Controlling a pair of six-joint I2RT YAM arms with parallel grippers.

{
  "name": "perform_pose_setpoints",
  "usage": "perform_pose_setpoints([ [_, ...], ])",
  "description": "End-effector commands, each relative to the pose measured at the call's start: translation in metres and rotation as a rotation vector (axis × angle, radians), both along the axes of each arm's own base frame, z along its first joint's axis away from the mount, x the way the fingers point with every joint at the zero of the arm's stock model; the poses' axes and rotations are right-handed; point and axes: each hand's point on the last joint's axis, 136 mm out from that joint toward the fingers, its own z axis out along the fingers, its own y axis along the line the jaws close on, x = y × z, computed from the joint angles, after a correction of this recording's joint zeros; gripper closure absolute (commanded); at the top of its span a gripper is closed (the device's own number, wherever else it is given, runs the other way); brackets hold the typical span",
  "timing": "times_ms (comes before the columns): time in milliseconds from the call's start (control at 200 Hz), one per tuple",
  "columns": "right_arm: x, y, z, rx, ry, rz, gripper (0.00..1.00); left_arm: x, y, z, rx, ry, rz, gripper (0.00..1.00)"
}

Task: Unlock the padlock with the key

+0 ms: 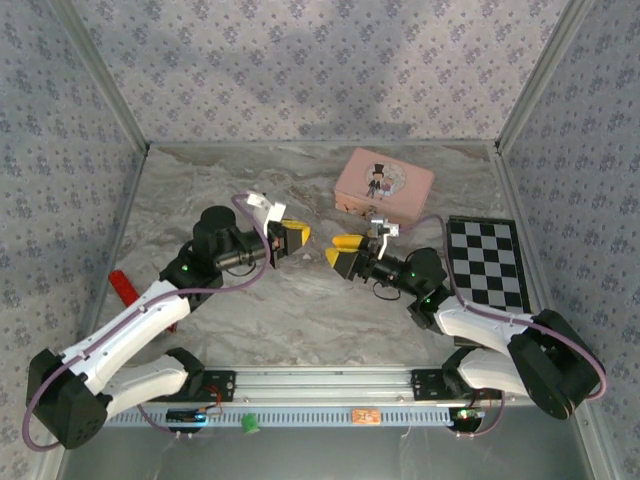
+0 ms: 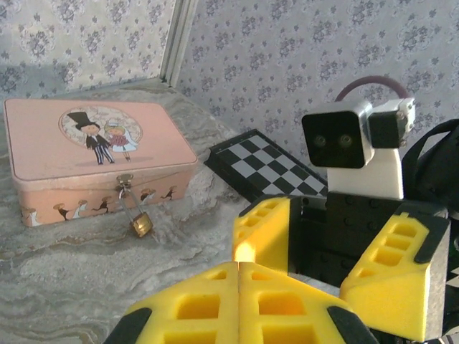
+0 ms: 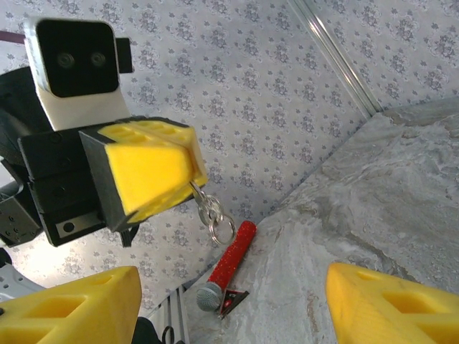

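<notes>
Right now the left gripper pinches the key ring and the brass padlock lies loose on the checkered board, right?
Not quite. The left gripper does pinch the key ring, but the brass padlock hangs from the clasp of the pink tin, not on the checkered board; the left wrist view shows it.

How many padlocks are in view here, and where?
1. The brass padlock hangs by its shackle from the clasp on the front of the pink tin. Another could be hidden behind the tin.
</notes>
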Motion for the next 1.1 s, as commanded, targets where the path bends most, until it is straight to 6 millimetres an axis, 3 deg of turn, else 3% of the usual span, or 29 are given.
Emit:
perform_pose_setpoints([
  [0, -0.002, 0.001, 0.027, 0.049, -0.065, 0.01, 0.31, -0.003, 0.001, 0.021, -0.053, -0.037, -0.015, 1.0],
  [580, -0.001, 0.007, 0.035, 0.088, -0.072, 0.035, 0.31, -0.002, 0.004, 0.027, -0.097, -0.022, -0.021, 1.0],
  [1094, -0.003, 0.021, 0.05, 0.142, -0.098, 0.115, 0.39, -0.004, -0.004, 0.034, -0.153, 0.013, -0.073, 1.0],
])
